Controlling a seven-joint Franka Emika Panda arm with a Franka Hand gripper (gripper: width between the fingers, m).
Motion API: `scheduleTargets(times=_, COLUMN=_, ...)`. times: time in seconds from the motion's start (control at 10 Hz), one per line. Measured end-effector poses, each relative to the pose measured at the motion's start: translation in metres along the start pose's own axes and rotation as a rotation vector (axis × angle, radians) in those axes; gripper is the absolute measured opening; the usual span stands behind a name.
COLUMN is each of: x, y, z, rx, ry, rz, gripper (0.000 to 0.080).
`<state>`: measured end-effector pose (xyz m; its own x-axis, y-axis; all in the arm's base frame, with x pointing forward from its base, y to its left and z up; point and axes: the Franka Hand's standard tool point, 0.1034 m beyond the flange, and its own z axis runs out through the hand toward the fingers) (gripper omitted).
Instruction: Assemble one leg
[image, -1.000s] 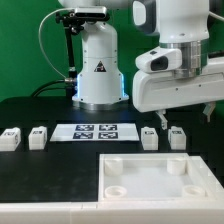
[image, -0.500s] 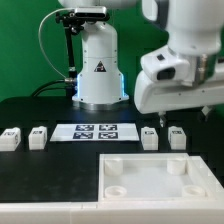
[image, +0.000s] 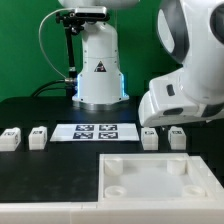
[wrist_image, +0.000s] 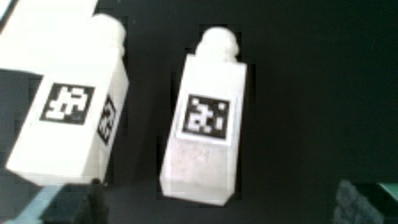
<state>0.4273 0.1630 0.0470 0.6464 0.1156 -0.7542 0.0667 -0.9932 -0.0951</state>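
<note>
Two legs lie side by side in the wrist view, each a white blocky peg with a black-and-white tag: one leg (wrist_image: 210, 120) in the middle and a second leg (wrist_image: 68, 100) beside it. My gripper (wrist_image: 217, 205) is open, its dark fingertips (wrist_image: 63, 205) showing at the picture's corners, with the end of the middle leg between them and untouched. In the exterior view these two legs (image: 149, 137) (image: 177, 136) lie at the right, under my tilted white hand (image: 185, 95), whose fingers are hidden there.
Two more legs (image: 10, 138) (image: 38, 136) lie at the exterior view's left. The marker board (image: 97, 131) sits in the middle before the robot base (image: 98, 70). A large white square board with round sockets (image: 150, 178) lies in front.
My hand has swung toward the exterior view's right and tilted over above the two right legs. Its fingers, visible earlier, are now hidden in the exterior view. No part has moved.
</note>
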Motion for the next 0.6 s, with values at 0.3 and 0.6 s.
scheduleTargets(times=0.3, x=0.003, y=-0.001, z=0.027, rx=-0.004, ry=-0.007, rz=0.061, gripper=0.0649)
scheduleTargets(times=0.6, x=0.006, y=-0.004, z=0.049, rx=-0.008, ry=-0.039, rz=0.084, gripper=0.0649)
